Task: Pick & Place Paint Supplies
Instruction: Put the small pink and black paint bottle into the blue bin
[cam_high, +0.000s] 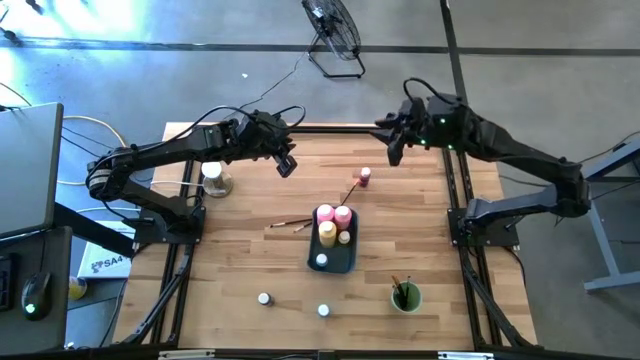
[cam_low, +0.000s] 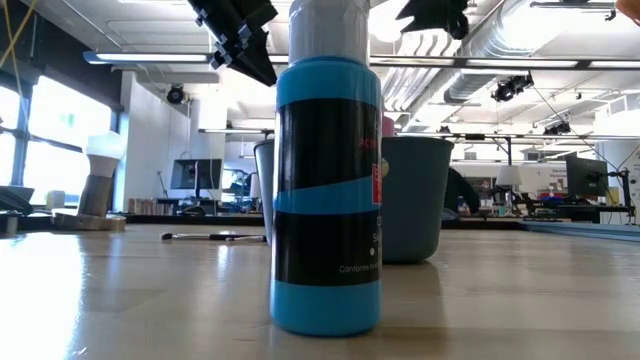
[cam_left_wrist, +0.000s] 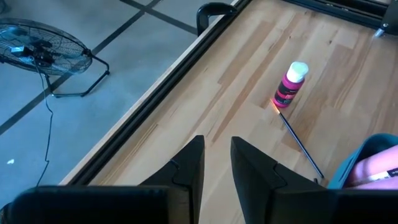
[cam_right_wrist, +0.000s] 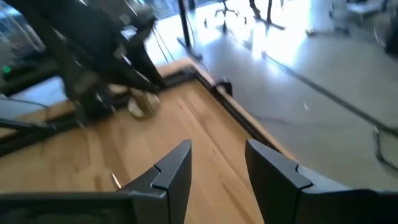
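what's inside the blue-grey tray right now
In the high view the tray holds two pink-topped bottles, a yellow bottle, a small yellow-capped jar and a pale-capped jar. Anything beneath them is hidden.

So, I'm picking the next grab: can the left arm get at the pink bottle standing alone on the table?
Probably yes. The left gripper hangs open and empty, and bare wood lies between it and the pink bottle; only a thin paintbrush lies beside the bottle.

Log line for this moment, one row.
left gripper: open, empty, far table edge | right gripper: open, empty, far edge | pink bottle: standing outside tray | brush: on table
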